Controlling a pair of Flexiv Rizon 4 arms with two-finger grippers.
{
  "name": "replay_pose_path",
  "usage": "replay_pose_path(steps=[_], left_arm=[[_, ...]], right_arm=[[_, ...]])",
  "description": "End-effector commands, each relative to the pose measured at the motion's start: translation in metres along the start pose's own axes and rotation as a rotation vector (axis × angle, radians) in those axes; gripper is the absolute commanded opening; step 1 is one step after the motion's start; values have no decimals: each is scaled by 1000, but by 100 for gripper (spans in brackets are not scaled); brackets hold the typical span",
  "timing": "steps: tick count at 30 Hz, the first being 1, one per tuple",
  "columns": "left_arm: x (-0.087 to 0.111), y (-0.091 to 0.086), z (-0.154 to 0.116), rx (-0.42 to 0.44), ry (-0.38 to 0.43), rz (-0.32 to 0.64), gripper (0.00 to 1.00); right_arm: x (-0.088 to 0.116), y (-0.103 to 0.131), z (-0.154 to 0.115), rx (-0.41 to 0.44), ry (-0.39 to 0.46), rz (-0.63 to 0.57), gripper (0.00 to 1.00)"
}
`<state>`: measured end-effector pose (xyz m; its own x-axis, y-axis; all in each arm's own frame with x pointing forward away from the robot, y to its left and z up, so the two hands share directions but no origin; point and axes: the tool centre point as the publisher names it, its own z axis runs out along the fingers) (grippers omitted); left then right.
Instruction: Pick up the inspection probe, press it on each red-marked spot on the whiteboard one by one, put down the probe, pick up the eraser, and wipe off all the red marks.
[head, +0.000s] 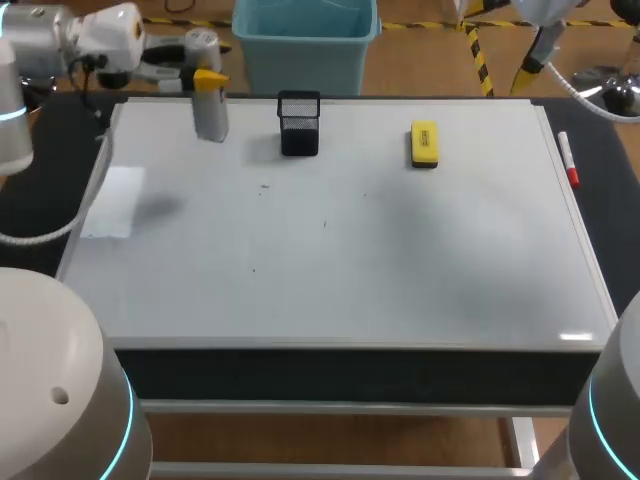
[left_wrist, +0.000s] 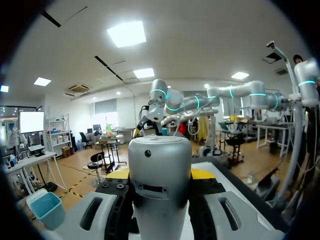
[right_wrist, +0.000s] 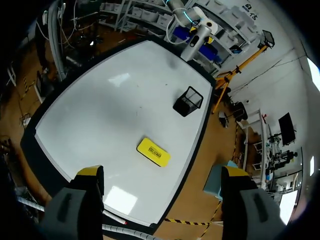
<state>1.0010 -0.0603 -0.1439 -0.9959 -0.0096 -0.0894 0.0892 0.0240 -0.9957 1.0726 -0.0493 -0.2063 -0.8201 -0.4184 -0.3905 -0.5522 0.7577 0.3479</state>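
Table (head: 350, 375): dark top, showing as a margin round the board.
Whiteboard (head: 400, 270): lies flat and covers nearly all of the table. Clock directions below are read from its centre in the head view, with 12 o'clock at the far edge.
Left arm (head: 60, 35): comes in from 10 o'clock, its wrist over the board's far-left corner.
Right arm (head: 545, 12): seen at 1 o'clock, beyond the far edge. Its wrist camera looks down on the whole board from high above.
Left gripper (left_wrist: 161, 175): fingers closed onto the probe from both sides, a yellow tip showing at each flank of it.
Right gripper (right_wrist: 162, 172): fingers spread wide with nothing between them.
Inspection probe (head: 211, 118): grey cylinder, about upright in the left gripper at 10 to 11 o'clock, near the far-left corner. Its lower end is clear of the board.
Mesh holder (head: 300, 123): black wire cup standing on the board at 12 o'clock, near the far edge and just to the probe's 3 o'clock side.
Eraser (head: 424, 144): yellow block lying flat on the board at 1 o'clock, well apart from both grippers.
Marker (head: 568, 158): white pen with red ends, lying on the table margin just beside the board's right rim at 2 o'clock.
Specks (head: 262, 187): a few tiny dark dots on the board between 9 and 11 o'clock of centre.
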Motion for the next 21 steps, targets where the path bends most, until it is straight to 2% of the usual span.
replay_pose_path(steps=[1, 5, 11, 16, 21], left_arm=[[-27, -6, 29, -8, 56, -8, 0], [-42, -11, 46, -12, 61, -7, 0], [-74, -15, 65, 10, 3, -34, 0], [-88, -6, 85, 35, -28, -45, 0], [-88, 8, 110, 47, -61, -50, 0]], right_arm=[[0, 0, -1, 3, 4, -2, 100], [0, 0, -1, 3, 4, -2, 100], [0, 0, -1, 3, 4, -2, 100], [0, 0, -1, 3, 4, -2, 100], [0, 0, -1, 3, 4, -2, 100]])
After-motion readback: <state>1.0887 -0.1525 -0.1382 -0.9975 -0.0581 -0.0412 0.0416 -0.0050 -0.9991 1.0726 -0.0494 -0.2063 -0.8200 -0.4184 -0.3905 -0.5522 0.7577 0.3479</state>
